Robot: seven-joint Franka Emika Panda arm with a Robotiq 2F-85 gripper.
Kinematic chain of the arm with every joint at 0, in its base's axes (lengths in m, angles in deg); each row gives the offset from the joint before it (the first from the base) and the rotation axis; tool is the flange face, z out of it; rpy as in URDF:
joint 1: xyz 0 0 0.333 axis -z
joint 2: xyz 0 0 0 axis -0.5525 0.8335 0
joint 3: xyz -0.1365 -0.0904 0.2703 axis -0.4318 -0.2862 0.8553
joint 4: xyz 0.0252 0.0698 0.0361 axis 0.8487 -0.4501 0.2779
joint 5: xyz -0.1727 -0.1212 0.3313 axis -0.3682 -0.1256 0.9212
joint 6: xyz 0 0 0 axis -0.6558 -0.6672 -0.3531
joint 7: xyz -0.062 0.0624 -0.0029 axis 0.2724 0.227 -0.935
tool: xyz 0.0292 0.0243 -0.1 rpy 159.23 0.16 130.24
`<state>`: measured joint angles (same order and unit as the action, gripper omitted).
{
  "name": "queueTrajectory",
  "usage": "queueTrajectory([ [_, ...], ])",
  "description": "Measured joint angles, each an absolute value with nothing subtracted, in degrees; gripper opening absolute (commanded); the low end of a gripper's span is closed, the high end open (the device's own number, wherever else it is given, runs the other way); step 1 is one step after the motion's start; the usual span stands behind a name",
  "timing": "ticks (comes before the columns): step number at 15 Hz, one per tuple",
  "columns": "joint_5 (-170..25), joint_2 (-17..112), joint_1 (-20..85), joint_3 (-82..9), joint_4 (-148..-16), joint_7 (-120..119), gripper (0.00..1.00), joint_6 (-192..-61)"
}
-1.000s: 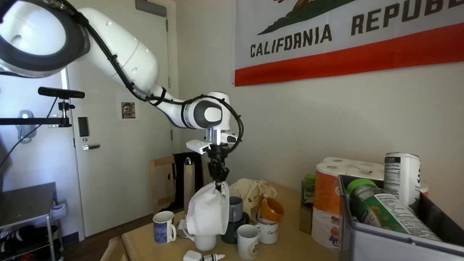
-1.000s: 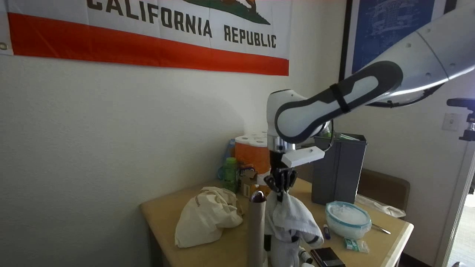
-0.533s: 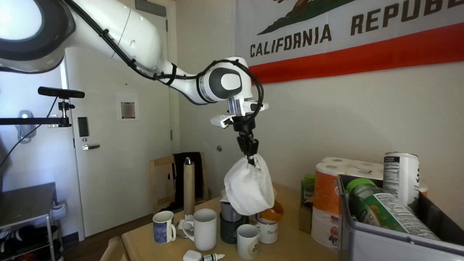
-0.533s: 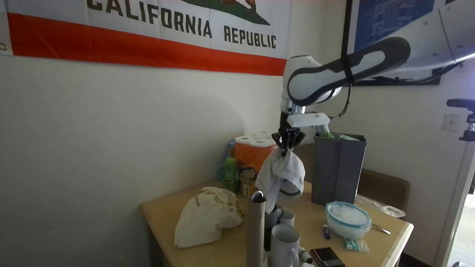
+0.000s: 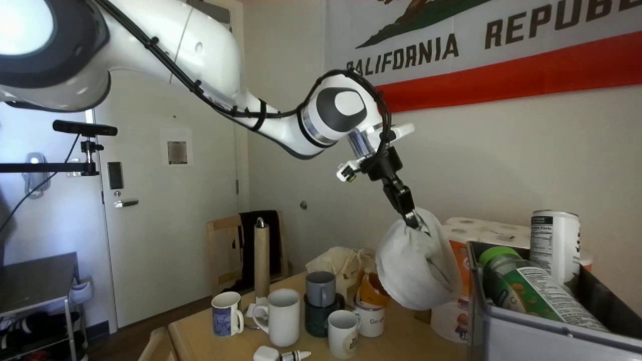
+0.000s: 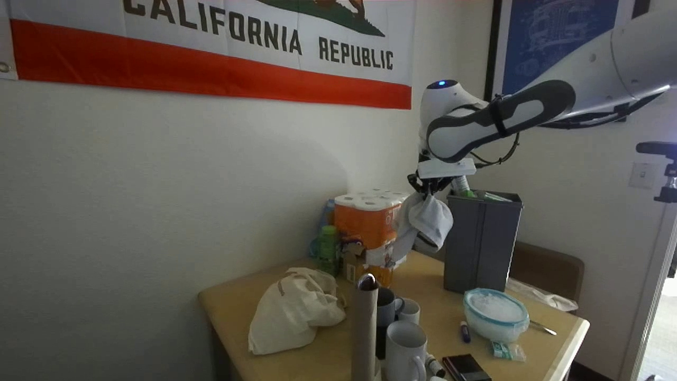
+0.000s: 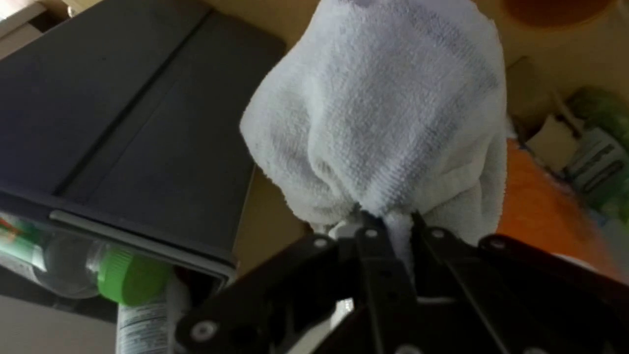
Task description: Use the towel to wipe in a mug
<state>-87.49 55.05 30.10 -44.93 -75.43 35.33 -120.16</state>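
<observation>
The black Robotiq gripper (image 7: pixel 393 227) pinches a gathered fold of the white terry towel (image 7: pixel 393 113), and the rest hangs in a loose bundle above the wooden table (image 6: pixel 307 366). In an exterior view it droops in front of the pack of paper rolls (image 6: pixel 365 227), near the gray bin (image 6: pixel 470 243); whether it touches either cannot be told. The tall white mug (image 5: pixel 285 318) stands upright on the table, well apart from the towel. Beside it a gray mug (image 5: pixel 320 290) sits atop a dark green mug (image 5: pixel 316 321); an orange mug (image 5: pixel 371 291) rests tilted on a white Google mug (image 5: pixel 371 323).
</observation>
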Motion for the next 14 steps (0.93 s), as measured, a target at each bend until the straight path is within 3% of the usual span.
queueTrajectory([
  [7, -92.4, 69.1, 30.7, -48.0, -76.3, 48.7, 0.03, -129.8],
  [8, -92.0, 70.9, 30.7, -48.0, -76.3, 49.2, 0.38, -130.7],
  [9, -91.6, 72.5, 30.7, -48.0, -76.2, 49.5, 0.39, -131.3],
  [14, -90.2, 75.6, 29.9, -48.1, -75.1, 49.5, 0.76, -131.8],
])
